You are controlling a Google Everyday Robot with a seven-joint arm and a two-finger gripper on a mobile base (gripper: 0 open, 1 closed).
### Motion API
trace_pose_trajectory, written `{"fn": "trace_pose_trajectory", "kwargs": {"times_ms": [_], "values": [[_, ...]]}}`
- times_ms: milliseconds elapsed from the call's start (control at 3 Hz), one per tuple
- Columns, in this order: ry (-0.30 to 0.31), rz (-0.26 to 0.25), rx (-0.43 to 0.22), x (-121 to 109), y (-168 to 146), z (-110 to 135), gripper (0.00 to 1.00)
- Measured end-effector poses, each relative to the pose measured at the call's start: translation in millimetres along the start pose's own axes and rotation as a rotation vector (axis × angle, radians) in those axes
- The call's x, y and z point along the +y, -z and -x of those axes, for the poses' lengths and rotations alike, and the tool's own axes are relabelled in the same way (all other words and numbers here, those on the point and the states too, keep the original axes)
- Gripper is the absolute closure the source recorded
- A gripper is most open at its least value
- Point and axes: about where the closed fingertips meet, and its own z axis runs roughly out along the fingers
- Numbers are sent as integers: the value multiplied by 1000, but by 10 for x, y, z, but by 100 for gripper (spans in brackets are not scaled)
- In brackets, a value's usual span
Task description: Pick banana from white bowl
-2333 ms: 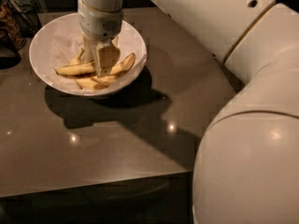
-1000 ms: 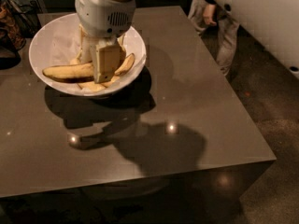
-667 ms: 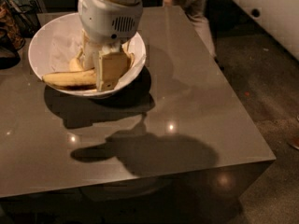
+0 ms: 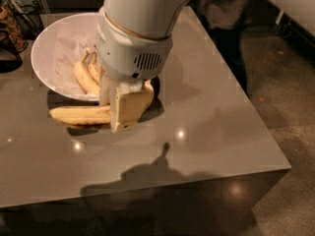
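- Lifting straight up and slowly looks like the way to finish this step well. The banana [image 4: 81,114] is held around its middle, so a level, unhurried rise should stop the free ends from swinging or slipping out.
- The gripper [image 4: 115,116] hangs over the near rim of the white bowl [image 4: 39,68], which sits toward the far left corner of the counter [image 4: 211,107]. Its fingers appear closed around the banana's middle.
- From the pincer, the banana runs out roughly level toward the counter's left edge, apart from the shorter bananas [image 4: 86,76] lying in the bowl.
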Motion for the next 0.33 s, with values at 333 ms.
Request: {"fn": "trace_pose_trajectory", "kwargs": {"times_ms": [333], "values": [[0,0,1,3,-3,-1,100]]}}
